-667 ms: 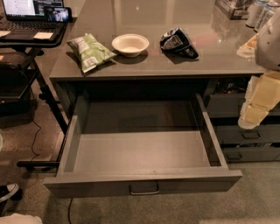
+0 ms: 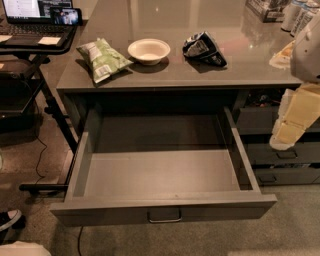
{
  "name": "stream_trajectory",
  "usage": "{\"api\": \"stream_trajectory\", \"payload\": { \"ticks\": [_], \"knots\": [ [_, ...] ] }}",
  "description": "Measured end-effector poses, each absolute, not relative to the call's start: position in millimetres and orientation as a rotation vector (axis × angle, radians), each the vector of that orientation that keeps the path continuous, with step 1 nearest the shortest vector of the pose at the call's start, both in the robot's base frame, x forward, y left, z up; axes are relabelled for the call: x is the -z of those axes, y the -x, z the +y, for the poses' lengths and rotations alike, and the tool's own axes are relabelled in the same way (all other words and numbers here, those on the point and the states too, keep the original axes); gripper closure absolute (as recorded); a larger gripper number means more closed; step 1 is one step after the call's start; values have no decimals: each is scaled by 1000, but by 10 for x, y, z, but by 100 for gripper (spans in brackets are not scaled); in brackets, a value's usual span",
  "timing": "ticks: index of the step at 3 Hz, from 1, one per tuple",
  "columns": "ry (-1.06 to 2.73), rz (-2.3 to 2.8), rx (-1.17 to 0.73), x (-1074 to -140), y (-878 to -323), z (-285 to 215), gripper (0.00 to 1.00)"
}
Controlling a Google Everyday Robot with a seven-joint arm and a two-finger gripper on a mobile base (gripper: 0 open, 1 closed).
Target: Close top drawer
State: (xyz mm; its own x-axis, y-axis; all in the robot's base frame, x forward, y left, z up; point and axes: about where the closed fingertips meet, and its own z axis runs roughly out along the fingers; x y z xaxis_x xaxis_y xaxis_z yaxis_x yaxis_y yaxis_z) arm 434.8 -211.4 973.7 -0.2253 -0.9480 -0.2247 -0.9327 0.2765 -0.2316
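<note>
The top drawer (image 2: pixel 160 175) stands pulled fully out from under the grey table (image 2: pixel 250 75), its plain grey interior bare and its flat front panel nearest the camera, with the small metal loop handle (image 2: pixel 164 216) at the panel's centre. My hand (image 2: pixel 289 122), pale cream and angled downward, hangs at the right edge of the scene, just beyond the drawer's right side wall and in front of the narrower drawers (image 2: pixel 272 162) of the neighbouring column. It is apart from the drawer, touching neither the wall nor the front panel, and well away from the handle, which lies lower and to its left. The hand is open, its fingers apart. On the table, above the drawer's opening, lie a green snack bag (image 2: pixel 102 60), a white bowl (image 2: pixel 149 51) and a crumpled dark bag (image 2: pixel 204 49), side by side. An open laptop (image 2: pixel 37 12) sits on a stand at far left.
</note>
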Motion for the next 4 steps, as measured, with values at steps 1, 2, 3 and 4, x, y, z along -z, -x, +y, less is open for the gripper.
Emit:
{"api": "stream_trajectory", "payload": {
  "ticks": [1, 2, 3, 4],
  "knots": [
    [1703, 2278, -22, -9510, -4216, -1974, 0],
    [1659, 2307, -141, -9095, -4002, -1794, 0],
    [1607, 2319, -229, -8603, -3809, -1597, 0],
    [1584, 2332, -286, -8102, -3633, -1408, 18]
  ]
}}
